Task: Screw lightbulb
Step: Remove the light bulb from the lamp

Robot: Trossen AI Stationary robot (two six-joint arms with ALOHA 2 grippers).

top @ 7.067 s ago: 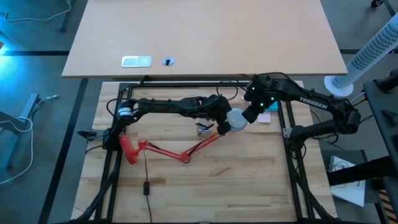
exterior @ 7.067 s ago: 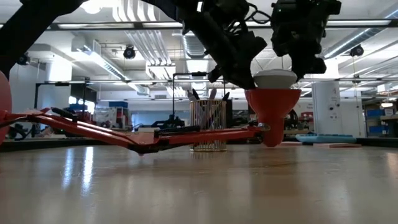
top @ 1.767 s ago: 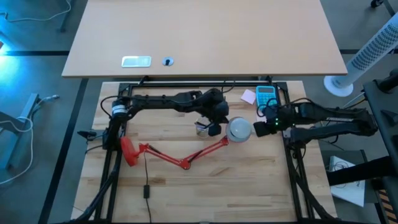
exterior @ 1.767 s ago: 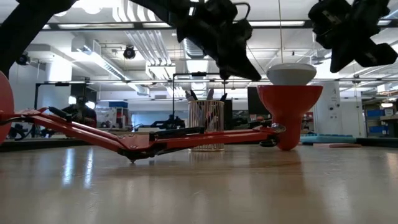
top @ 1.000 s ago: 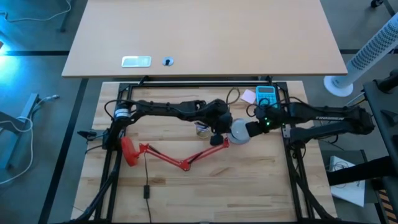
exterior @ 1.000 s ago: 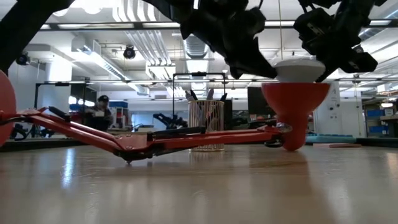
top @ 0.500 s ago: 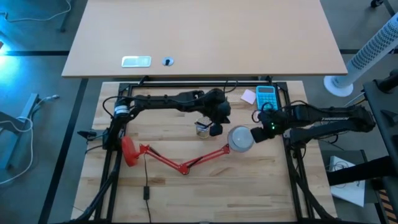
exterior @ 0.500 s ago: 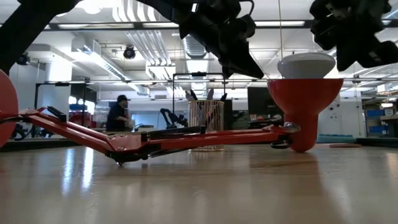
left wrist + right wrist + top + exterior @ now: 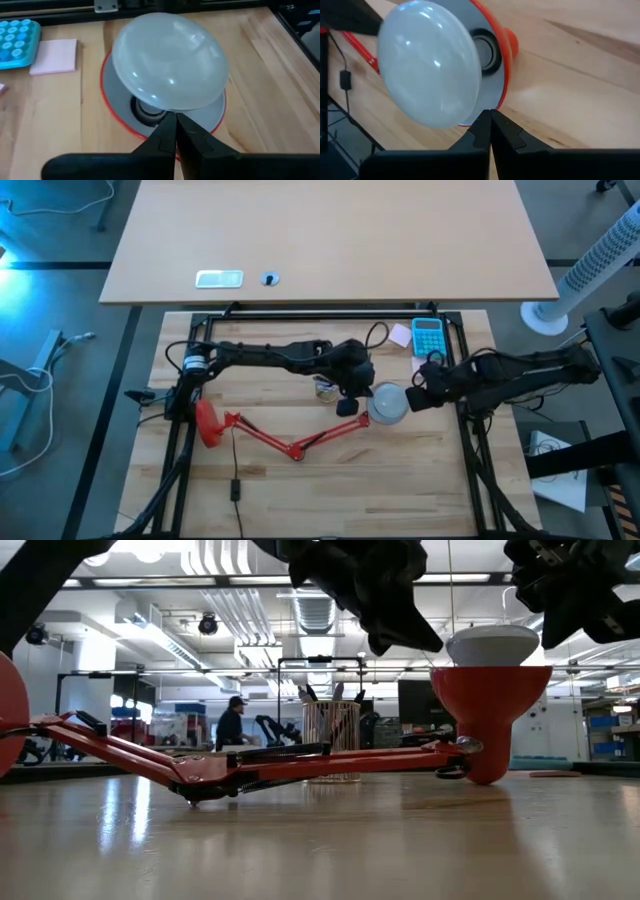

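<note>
Bulb (image 9: 169, 60) sits tilted in the upturned red shade (image 9: 490, 700), its mouth up for access, flanked by the left gripper (image 9: 176, 125) and right gripper (image 9: 489, 121), both shut and empty.

A red desk lamp (image 9: 290, 435) lies folded out flat across the wooden bench (image 9: 330, 490), its round base (image 9: 205, 423) toward the left side and its cone shade (image 9: 490, 710) opening upward, while its thin black cord (image 9: 235, 470) trails toward the bench's near edge. Near the bench's far right corner sit a teal calculator (image 9: 428, 335) and a pink sticky-note pad (image 9: 400, 335) just beside it, and a small gold wire pen holder (holding a few dark items, too small to tell) stands near the middle. Beyond the bench is a larger pale tabletop (image 9: 330, 240), a white tower fan (image 9: 600, 265) stands off to the right, and a person (image 9: 231, 723) shows far back in the room.
</note>
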